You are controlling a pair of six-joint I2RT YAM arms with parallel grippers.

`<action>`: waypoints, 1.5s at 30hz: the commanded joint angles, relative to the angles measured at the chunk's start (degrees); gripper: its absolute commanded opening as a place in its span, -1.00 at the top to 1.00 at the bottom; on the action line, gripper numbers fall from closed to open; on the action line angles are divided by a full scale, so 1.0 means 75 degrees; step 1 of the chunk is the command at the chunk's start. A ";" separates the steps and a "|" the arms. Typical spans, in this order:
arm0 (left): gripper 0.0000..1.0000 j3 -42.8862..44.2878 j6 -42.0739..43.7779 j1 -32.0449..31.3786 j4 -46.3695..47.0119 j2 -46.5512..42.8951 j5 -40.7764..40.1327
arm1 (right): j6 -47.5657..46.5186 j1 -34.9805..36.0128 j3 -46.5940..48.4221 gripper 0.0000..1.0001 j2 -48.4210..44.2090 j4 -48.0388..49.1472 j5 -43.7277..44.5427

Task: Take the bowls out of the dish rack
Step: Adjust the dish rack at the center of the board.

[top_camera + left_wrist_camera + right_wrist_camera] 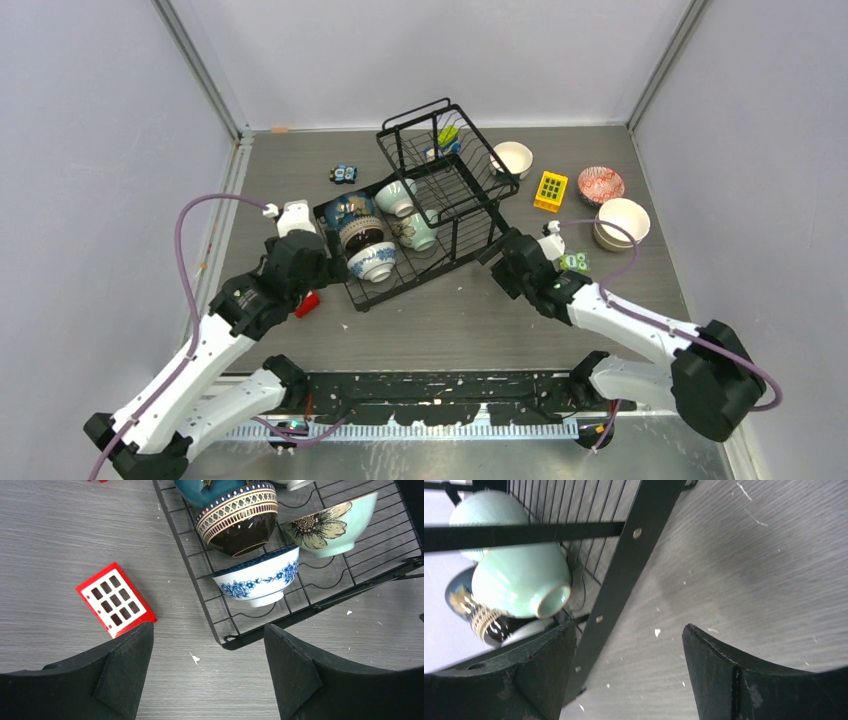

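Black wire forms the dish rack (452,190), which sits skewed in the middle of the counter (430,330) with its raised back section towards 1 o'clock. Five bowls lie tipped on their sides in its lower part, propped against one another and the tines. They are a teal bowl (349,209), a brown banded bowl (362,236), a blue-and-white bowl (372,263) and two pale green bowls (397,197), one of them flowered (416,233).

Four more look unloaded already, set out at the rack's 2 to 3 o'clock. There is a white bowl (512,158), a red-patterned bowl (600,185) and what seems a stack of two (621,222).

There are several toy blocks, among them a yellow block (550,190), a red block (116,600) and a green block (447,134) in the back section.

The left end effector (207,665) hangs with its fingers wide apart and empty, just off the rack's 7 o'clock corner. That probably lines it up for the blue-and-white bowl, the nearest.

The right end effector (629,670) is likewise spread and empty at the rack's 4 o'clock edge, with a frame bar beside one finger. It is perhaps placed to reach the green bowls behind the bar.
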 commanded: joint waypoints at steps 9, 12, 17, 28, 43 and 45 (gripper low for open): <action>-0.64 0.0076 -0.0055 0.0070 -0.0291 -0.1161 -0.0274 | 0.0966 -0.0008 0.1392 -0.47 0.2588 0.0920 0.0881; -0.64 0.0100 -0.0094 0.0066 -0.0446 -0.1371 -0.0311 | 0.0852 -0.0002 0.1501 -0.39 0.2814 0.0866 0.0945; -0.63 -0.0008 -0.0191 0.0064 -0.0491 -0.1629 -0.0233 | 0.0492 -0.0005 0.1671 -0.13 0.3083 0.0621 0.0866; -0.63 -0.0212 -0.0185 0.0058 -0.0225 -0.1554 -0.0139 | -0.0555 -0.0004 0.1560 0.52 0.3337 0.0486 0.0299; -0.62 -0.0169 -0.0033 0.0063 0.0215 -0.0995 0.0068 | -0.2504 -0.0010 0.1022 0.98 0.2558 0.0083 -0.0334; -0.63 -0.0158 0.0049 0.0067 0.0242 -0.0916 0.0059 | -0.2685 -0.0001 0.0939 0.98 0.2391 -0.0020 -0.0377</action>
